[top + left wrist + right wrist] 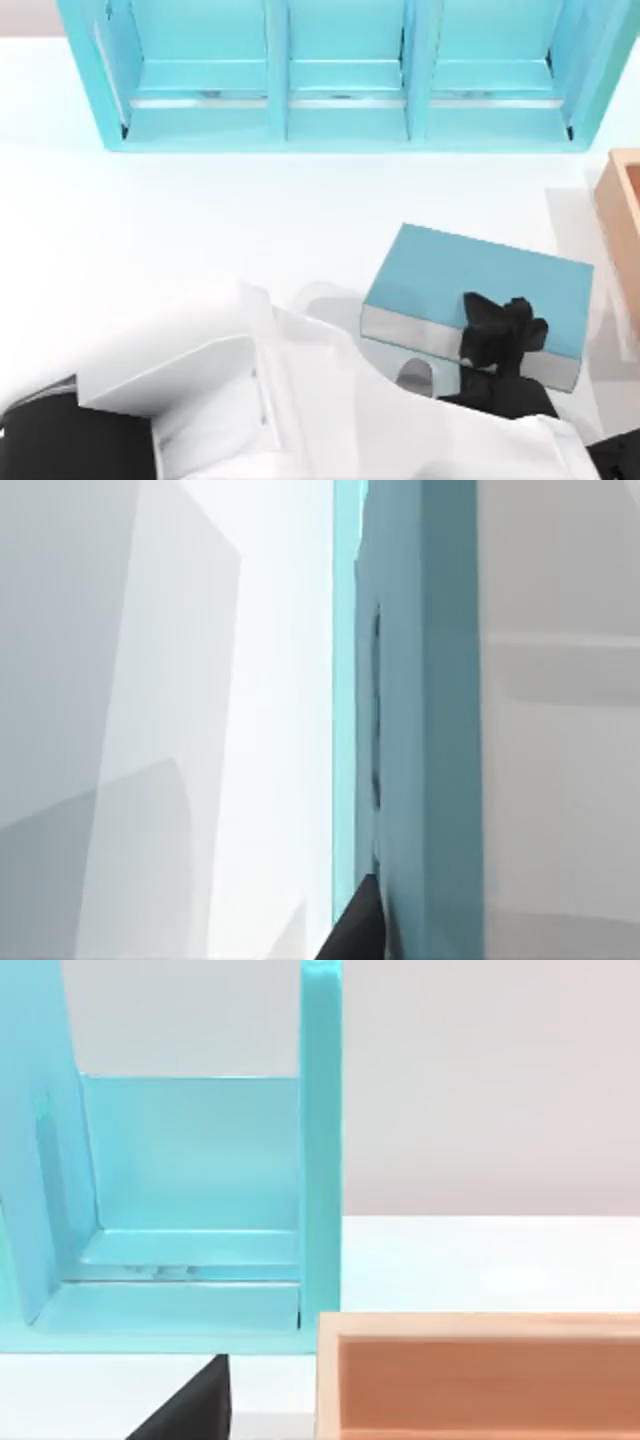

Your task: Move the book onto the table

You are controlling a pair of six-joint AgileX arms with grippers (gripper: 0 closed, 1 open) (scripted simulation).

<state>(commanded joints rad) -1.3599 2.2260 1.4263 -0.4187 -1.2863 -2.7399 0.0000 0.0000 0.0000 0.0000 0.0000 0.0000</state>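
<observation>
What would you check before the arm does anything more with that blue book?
1. Book out of the shelf: ok, it lies flat, apart from it.
2. Book on the table: cannot tell; it casts a shadow, so it may be slightly raised.
3. Left gripper at the book's near edge: ok.
4. Its grip on the book: cannot tell.
5. Wooden box clear of the book: ok, a gap shows.
6. Right arm out of the way: ok, low at the table's right.
</observation>
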